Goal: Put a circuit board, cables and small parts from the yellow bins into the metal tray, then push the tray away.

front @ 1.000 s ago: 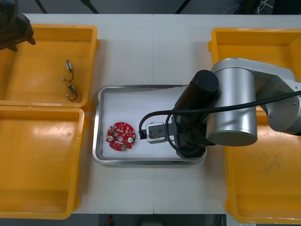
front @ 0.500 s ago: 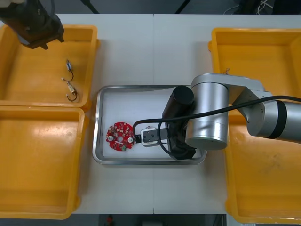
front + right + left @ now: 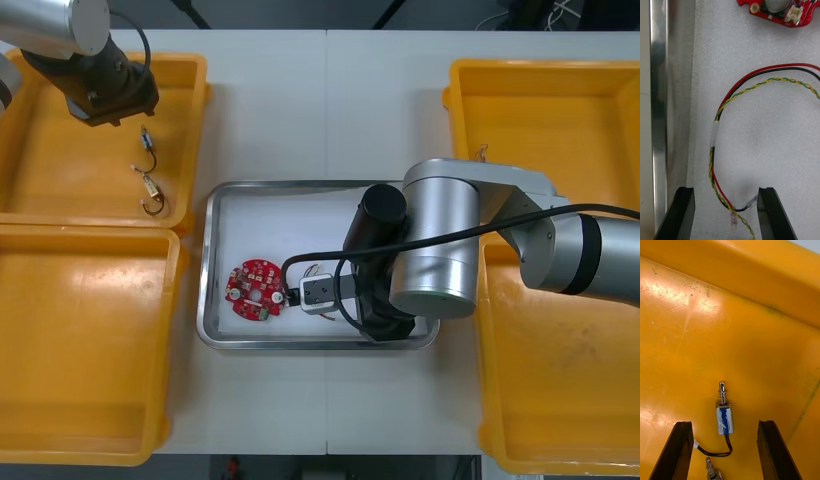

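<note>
Right gripper [image 3: 726, 191] sits low inside the metal tray [image 3: 658, 93], fingers apart. The red and yellow cable [image 3: 715, 131] lies loose between them, with the round red circuit board [image 3: 778, 9] ahead. Left gripper [image 3: 725, 423] hovers in a yellow bin [image 3: 733, 315], fingers apart, a small metal part [image 3: 724, 419] centred between them. It should probably drop straight and pinch the blue body, not the black lead.

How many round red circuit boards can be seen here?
1. The circuit board lies in the metal tray, on its left part, just beyond the open right gripper. The right arm may hide more.
</note>
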You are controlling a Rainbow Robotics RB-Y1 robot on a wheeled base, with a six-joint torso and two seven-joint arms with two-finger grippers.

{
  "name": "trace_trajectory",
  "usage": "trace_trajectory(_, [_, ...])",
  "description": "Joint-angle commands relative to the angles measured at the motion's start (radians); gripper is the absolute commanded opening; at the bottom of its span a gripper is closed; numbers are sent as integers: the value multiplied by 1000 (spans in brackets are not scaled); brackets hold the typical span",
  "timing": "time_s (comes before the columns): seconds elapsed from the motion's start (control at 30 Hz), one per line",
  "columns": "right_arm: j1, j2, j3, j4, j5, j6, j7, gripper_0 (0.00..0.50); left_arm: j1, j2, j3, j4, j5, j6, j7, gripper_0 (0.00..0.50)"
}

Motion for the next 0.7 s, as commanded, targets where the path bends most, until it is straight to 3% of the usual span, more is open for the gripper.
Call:
trace_trajectory(0.03, [-33,-2,-122,-10,-83,88,23,500,-54,-26,-6,44,7,-46,-159,500])
trace_trajectory(0.33, [-35,-68,-350,21,-254,220,-55,500,-53,-49,-6,105,13,-82,-180,500])
trace_trajectory(0.7, [-33,-211,-485,22,-303,251,-313,500,-54,-69,-72,178,54,-164,-194,500])
